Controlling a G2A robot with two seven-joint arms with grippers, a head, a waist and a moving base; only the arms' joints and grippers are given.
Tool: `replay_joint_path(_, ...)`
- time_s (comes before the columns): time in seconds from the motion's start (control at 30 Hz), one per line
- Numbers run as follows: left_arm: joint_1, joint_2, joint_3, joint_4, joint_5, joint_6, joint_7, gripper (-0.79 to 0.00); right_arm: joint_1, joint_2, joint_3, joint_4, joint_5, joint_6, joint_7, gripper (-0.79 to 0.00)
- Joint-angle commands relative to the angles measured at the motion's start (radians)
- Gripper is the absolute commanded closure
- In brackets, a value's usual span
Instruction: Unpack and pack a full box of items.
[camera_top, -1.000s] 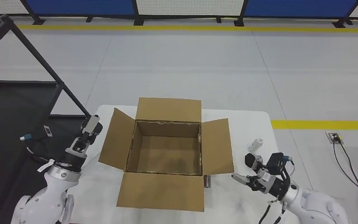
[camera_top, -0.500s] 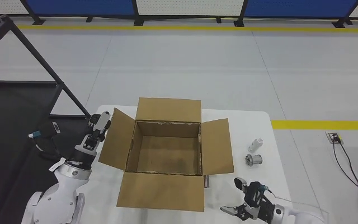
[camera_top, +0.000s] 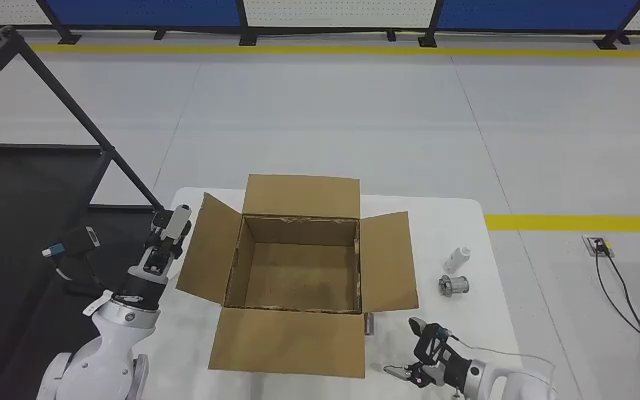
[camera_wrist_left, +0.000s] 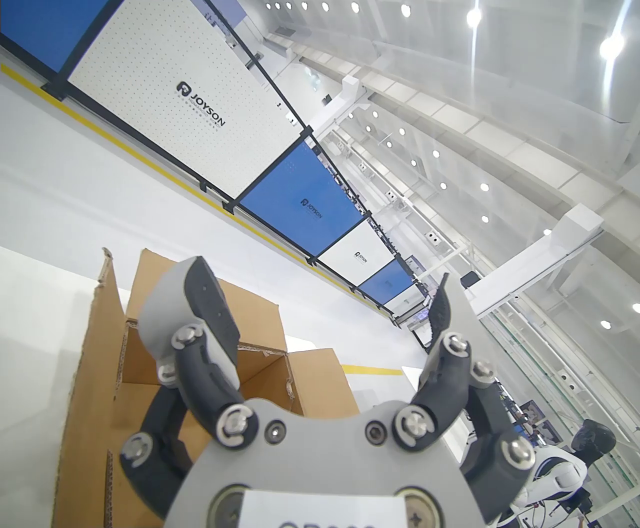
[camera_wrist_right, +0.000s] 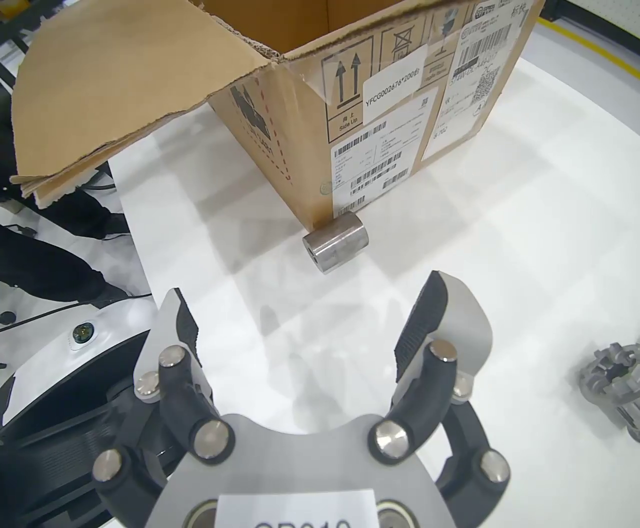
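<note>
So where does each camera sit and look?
Top view: above the arms, looking down at table and box; left gripper, right gripper show.
Left wrist view: on that arm, tilted up past its open gripper at the ceiling.
Right wrist view: on that arm, looking down past its gripper at a metal cylinder.
All share the box.

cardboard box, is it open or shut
Open. In the top view all four flaps of the cardboard box are spread outward, and its bare brown floor shows inside.
</note>
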Motion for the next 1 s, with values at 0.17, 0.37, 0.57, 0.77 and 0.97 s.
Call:
replay_joint_path(0.17,0.0,0.0,0.0,0.0,0.0,0.0,0.0,-0.785,0.08,0.001,-0.05,0.102,-0.143,0.01,-0.108,-0.785)
replay_joint_path(0.37,0.0,0.0,0.0,0.0,0.0,0.0,0.0,-0.785,0.157,-0.001,-0.11,0.23,-0.254,0.025,-0.253,-0.785)
replay_joint_path(0.57,0.0,0.0,0.0,0.0,0.0,0.0,0.0,-0.785,0.215,-0.012,-0.177,0.308,-0.316,0.113,-0.327,-0.785)
replay_joint_path(0.77,0.0,0.0,0.0,0.0,0.0,0.0,0.0,-0.785,0.28,-0.025,-0.244,0.364,-0.336,0.132,-0.32,-0.785)
replay_joint_path(0.97,0.0,0.0,0.0,0.0,0.0,0.0,0.0,-0.785,0.332,-0.032,-0.274,0.399,-0.327,0.129,-0.313,-0.785)
